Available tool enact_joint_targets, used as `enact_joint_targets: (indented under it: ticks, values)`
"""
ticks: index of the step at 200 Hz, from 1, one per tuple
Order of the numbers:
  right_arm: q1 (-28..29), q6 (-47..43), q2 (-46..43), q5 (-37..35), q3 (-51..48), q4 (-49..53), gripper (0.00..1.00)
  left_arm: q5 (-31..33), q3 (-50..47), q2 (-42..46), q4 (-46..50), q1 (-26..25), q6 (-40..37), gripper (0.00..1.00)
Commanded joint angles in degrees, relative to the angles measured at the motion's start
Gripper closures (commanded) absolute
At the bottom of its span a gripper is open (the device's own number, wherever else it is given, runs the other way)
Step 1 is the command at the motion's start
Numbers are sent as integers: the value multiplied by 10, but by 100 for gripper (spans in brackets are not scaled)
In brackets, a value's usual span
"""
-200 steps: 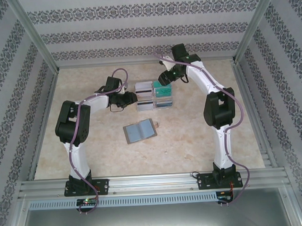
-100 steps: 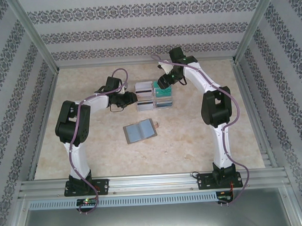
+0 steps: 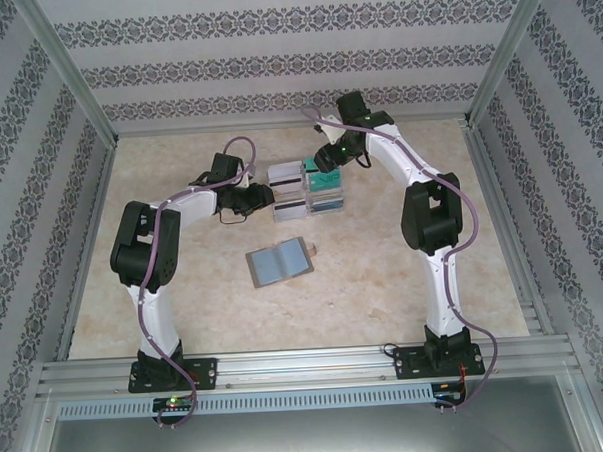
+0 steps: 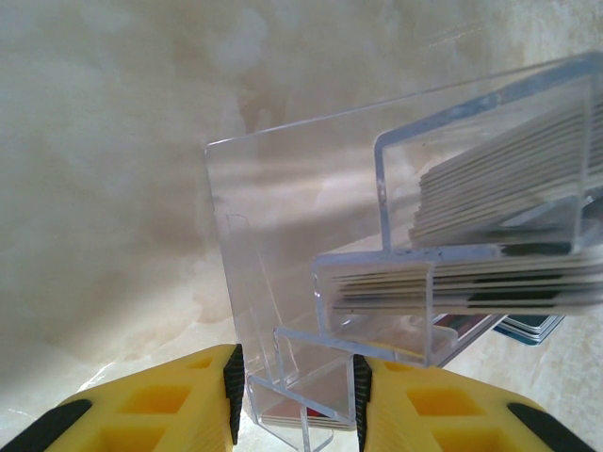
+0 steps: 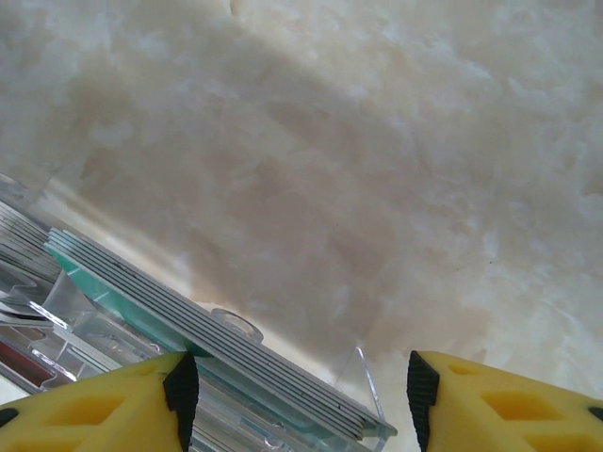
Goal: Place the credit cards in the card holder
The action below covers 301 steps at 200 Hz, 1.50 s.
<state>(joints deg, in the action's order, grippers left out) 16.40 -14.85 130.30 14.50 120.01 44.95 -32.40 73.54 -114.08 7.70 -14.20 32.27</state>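
Observation:
The card holder (image 3: 281,260) lies open on the table, bluish-grey inside. The credit cards stand in stacks in a clear tray (image 3: 306,192): white-grey ones (image 3: 287,174) on the left, teal ones (image 3: 327,189) on the right. My left gripper (image 3: 266,196) is at the tray's left side. In the left wrist view it (image 4: 297,395) is shut on a corner of the clear tray (image 4: 283,235), with white-grey card stacks (image 4: 499,188) behind. My right gripper (image 3: 319,163) hangs over the tray's back right compartment. It (image 5: 297,386) is open, straddling the edge of a teal card stack (image 5: 217,339).
Metal frame rails and patterned walls (image 3: 294,61) enclose the marbled table (image 3: 384,282). Bare table lies in front of the card holder and to either side of it.
My right gripper has shifted left and down onto the tray's back right card stack, and its jaws have narrowed. The left arm and the card holder have not moved.

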Motion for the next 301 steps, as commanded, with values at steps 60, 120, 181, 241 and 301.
enact_joint_targets:
  ticks: [60, 120, 181, 241, 301]
  values:
    - [0, 10, -14, 32, 12, -14, 62, 4, 11, -8, 38, -4, -17, 63]
    - [-7, 13, -23, 50, 7, -14, 81, 4, 13, -10, 38, -3, -16, 62]
    - [-10, 10, -37, 68, -2, -13, 92, 5, 13, -8, 40, -4, -17, 63]
    - [-15, 10, -32, 81, -6, -6, 91, 6, 10, -7, 41, -3, -19, 63]
    - [-27, 19, -52, 107, -21, -24, 99, 7, 17, -6, 48, -2, -23, 63]
